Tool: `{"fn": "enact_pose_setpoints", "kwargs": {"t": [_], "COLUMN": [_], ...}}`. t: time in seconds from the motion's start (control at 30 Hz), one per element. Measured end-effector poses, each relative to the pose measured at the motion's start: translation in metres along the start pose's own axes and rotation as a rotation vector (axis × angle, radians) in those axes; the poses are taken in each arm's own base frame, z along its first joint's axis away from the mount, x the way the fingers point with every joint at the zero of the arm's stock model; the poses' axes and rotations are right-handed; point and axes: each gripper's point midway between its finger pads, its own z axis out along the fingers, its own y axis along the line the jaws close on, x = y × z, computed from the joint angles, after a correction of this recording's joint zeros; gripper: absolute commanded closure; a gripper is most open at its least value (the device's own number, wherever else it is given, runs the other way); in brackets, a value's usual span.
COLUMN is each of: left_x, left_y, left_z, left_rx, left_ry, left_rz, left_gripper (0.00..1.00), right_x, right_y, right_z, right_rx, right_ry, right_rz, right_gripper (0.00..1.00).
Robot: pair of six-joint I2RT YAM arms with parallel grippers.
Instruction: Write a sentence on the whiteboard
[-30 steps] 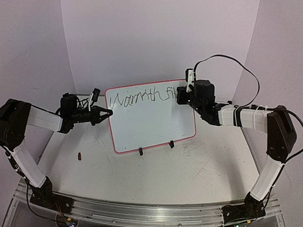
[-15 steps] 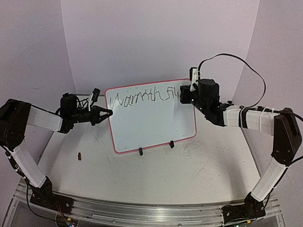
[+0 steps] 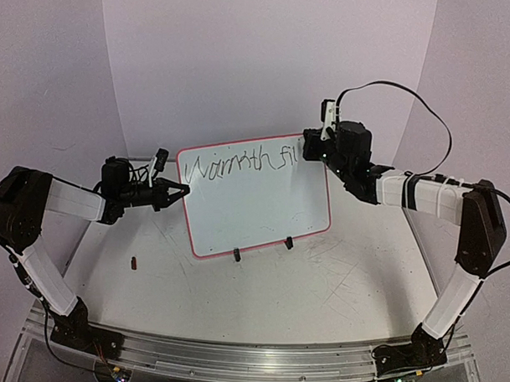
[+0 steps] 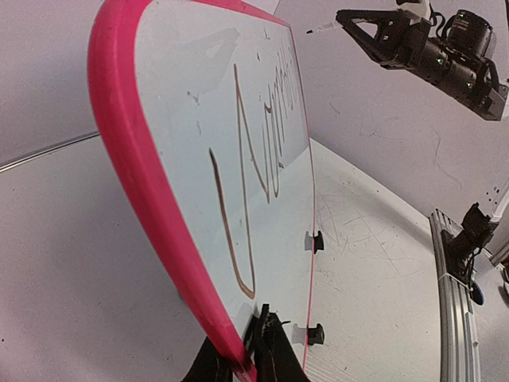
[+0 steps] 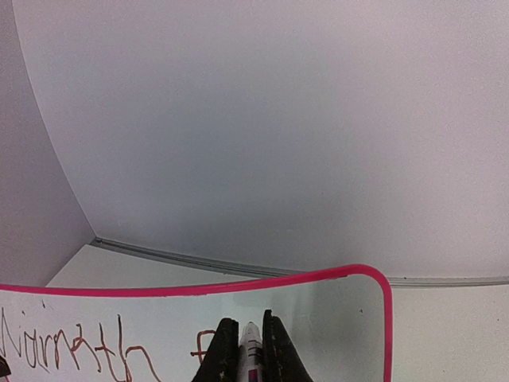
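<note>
The whiteboard (image 3: 258,209), white with a pink-red frame, stands upright on two black clip feet at the table's middle. My left gripper (image 3: 181,190) is shut on its left edge; in the left wrist view the fingers (image 4: 270,354) pinch the pink frame (image 4: 131,159). The sentence (image 3: 237,164) runs along the top line and reads roughly "Warmth fil". My right gripper (image 3: 311,143) sits at the board's upper right corner, shut on a white marker (image 5: 251,352). The marker points at the board (image 5: 334,318) just right of the last letters (image 5: 200,346).
A small dark red-brown piece (image 3: 133,263) lies on the scratched grey tabletop left of the board. The clip feet (image 3: 236,255) stick out in front of the board. A black cable (image 3: 409,100) loops above the right arm. A metal rail (image 3: 232,358) runs along the near edge.
My right gripper has risen with the marker toward the board's top right corner. The left gripper and the board have not moved.
</note>
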Motion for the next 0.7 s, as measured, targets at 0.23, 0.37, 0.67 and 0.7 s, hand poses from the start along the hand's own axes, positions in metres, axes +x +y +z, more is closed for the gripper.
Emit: {"fn": "enact_pose_setpoints", "kwargs": {"t": [0.23, 0.37, 0.67, 0.7], "left_x": [0.000, 0.000, 0.000, 0.000], "left_y": [0.000, 0.000, 0.000, 0.001], "left_z": [0.000, 0.000, 0.000, 0.000], "left_rx": [0.000, -0.001, -0.003, -0.004], "left_ry": [0.000, 0.000, 0.000, 0.000], "left_rz": [0.000, 0.000, -0.001, -0.002], "left_gripper": [1.00, 1.00, 1.00, 1.00], "right_x": [0.017, 0.022, 0.033, 0.038], "right_y": [-0.005, -0.007, -0.010, -0.011], "right_z": [0.010, 0.012, 0.010, 0.009], "right_rx": [0.018, 0.029, 0.034, 0.035], "right_ry": [0.029, 0.038, 0.050, 0.060], "right_rz": [-0.018, -0.032, -0.037, -0.038], "right_gripper": [1.00, 1.00, 1.00, 1.00]}}
